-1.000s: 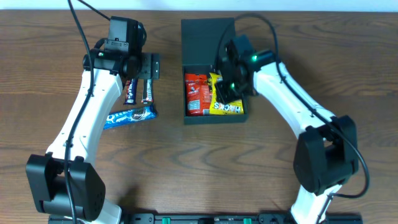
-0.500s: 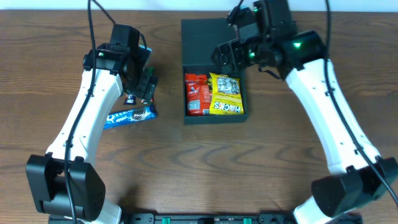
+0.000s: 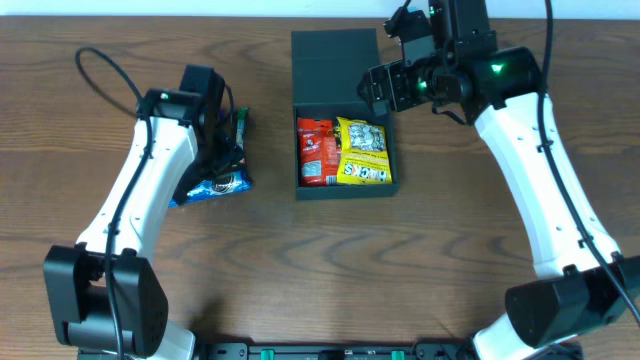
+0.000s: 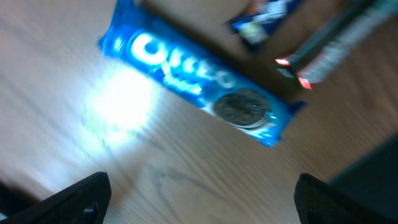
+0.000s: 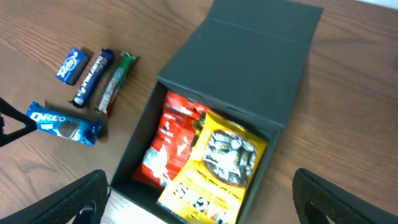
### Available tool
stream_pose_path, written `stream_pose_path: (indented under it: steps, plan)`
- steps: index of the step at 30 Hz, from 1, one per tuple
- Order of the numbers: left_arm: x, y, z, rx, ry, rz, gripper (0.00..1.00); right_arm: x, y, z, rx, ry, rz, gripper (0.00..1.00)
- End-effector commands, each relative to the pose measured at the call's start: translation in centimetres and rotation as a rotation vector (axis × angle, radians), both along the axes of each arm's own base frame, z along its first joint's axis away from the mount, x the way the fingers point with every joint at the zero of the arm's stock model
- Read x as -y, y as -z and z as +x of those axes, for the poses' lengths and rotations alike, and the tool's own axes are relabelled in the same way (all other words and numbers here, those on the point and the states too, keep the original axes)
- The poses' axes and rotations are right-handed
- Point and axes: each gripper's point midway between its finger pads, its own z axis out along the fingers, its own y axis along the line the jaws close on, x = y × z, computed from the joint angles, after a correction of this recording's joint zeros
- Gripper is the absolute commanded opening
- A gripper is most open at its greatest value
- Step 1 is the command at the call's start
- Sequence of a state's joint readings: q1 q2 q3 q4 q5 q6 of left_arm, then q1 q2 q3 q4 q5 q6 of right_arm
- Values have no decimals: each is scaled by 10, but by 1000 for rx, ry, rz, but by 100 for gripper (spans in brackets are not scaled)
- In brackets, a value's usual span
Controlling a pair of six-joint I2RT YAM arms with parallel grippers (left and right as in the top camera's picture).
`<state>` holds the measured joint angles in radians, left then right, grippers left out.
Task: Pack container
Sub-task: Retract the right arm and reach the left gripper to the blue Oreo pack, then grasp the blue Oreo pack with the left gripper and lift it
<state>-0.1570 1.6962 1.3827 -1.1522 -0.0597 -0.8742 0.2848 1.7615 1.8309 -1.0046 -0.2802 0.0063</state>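
At centre of the table [image 3: 300, 280], the container [image 3: 335, 60], matte dark cardboard, is lying lid-open, holding a crinkly red packet [image 3: 316, 150] and yellow packet [image 3: 363, 152]. Left of it, the left end effector [image 4: 202, 190] is hovering spread over a glossy blue Oreo packet [image 4: 199, 78], probably the next pick: lowering, then pinching. Above the container, the right end effector [image 5: 202, 193] is hanging spread, empty.

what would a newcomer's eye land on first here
The open dark container at the top middle of the table draws the eye first, with a red packet and a yellow packet lying side by side inside. Next comes the bright blue Oreo packet on the wood to its left, under the open left gripper, with three small bars near it.
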Motion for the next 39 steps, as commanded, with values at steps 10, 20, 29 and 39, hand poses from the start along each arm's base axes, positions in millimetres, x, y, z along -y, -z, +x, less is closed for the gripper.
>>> stream_pose_path:
  steps: [10, 20, 29, 39]
  plan:
    - [-1, 50, 0, 98, -447, -45, 96, 31, 2, -1, -26, 52, -36, 94]
    - [-6, 71, 14, 197, -464, -41, 95, 36, 2, 0, -29, 64, -37, 94]
    - [-10, 79, 13, 177, -477, -31, 97, 39, 2, 1, -26, 65, -42, 94]
    - [-20, 91, 15, 149, -509, -48, 98, 39, 2, 1, -27, 65, -42, 95]
